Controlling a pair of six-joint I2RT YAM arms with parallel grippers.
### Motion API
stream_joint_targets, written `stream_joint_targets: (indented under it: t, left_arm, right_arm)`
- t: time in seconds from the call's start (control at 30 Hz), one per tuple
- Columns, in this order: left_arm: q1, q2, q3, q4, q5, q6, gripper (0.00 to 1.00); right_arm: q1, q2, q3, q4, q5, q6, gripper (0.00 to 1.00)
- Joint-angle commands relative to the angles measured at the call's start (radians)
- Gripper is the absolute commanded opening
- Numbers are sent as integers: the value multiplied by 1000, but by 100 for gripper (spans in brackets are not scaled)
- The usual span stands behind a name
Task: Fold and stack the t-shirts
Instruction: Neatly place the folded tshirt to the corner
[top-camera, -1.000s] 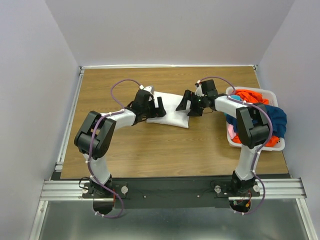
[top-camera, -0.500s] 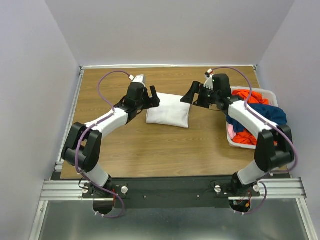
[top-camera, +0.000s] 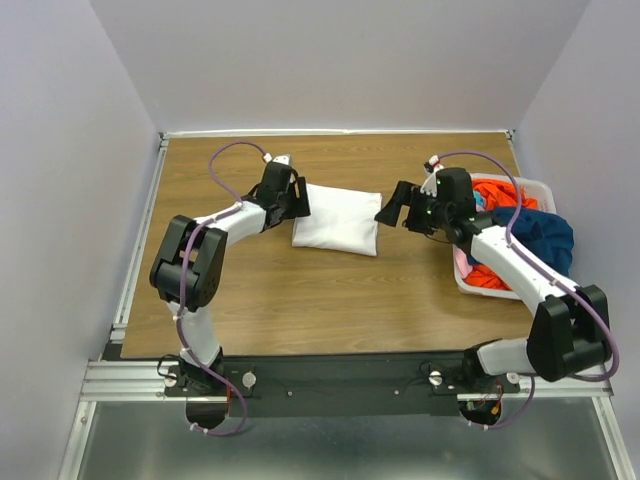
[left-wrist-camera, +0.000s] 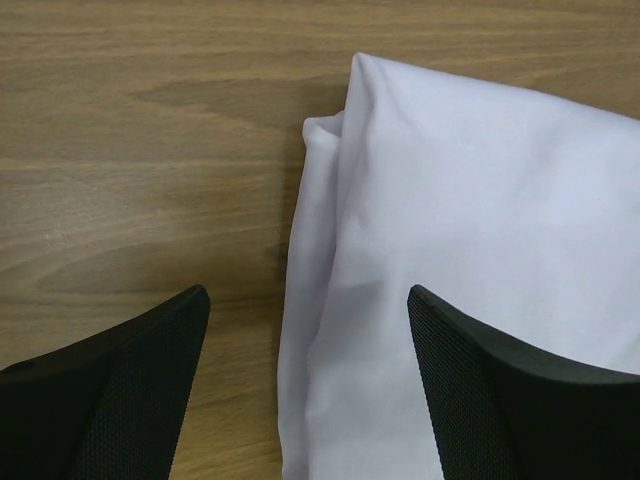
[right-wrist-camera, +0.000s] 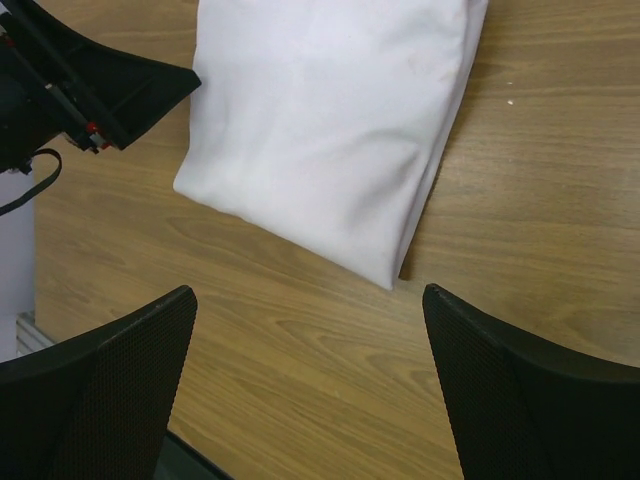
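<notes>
A white t-shirt (top-camera: 337, 222), folded into a compact rectangle, lies on the wooden table (top-camera: 300, 290). My left gripper (top-camera: 296, 198) is open and empty just left of the shirt's left edge; its view shows the shirt (left-wrist-camera: 470, 230) between my spread fingers (left-wrist-camera: 130, 380). My right gripper (top-camera: 392, 206) is open and empty, held just right of the shirt; its view shows the shirt (right-wrist-camera: 330, 120) ahead of it. Orange (top-camera: 500, 192), dark blue (top-camera: 545, 235) and pink (top-camera: 462, 260) t-shirts lie bunched in the bin.
A white plastic bin (top-camera: 515, 290) stands at the table's right edge, overflowing with clothes. Grey walls enclose the table on three sides. The left gripper shows in the right wrist view (right-wrist-camera: 90, 90) at top left.
Both grippers drew back from the shirt. The left moved left and slightly back; the right arm swung right and lifted. The folded shirt stayed put.
</notes>
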Motion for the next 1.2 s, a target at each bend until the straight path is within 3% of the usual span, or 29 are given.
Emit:
stream_joint_targets:
  t: [0.0,0.27,0.37,0.4,0.6,0.9,1.17]
  left_arm:
    - [4,52,33,-26,41,31,77]
    - [-20,115,24,-16,93,36,52]
    - [-23,128,42,-19,109,42,17]
    - [-23,131,50,-28,97,44,0]
    - [-8,134,168,-137,-75,106,0]
    - [165,160,313,-168,-101,306,0]
    - [343,315,510,-215,-155,390,0]
  right_arm:
    - [-2,-63,-24,-29,83,-23,100]
    - [-4,-104,-35,-38,151,-34,100]
    - [-4,-109,-33,-38,154,-35,100]
    - [-4,-112,-33,-38,155,-37,100]
    - [-4,-119,-41,-38,201,-58,100]
    - [-4,-139,-52,-38,287,-93,100]
    - [-5,-121,-60,-38,390,-121,100]
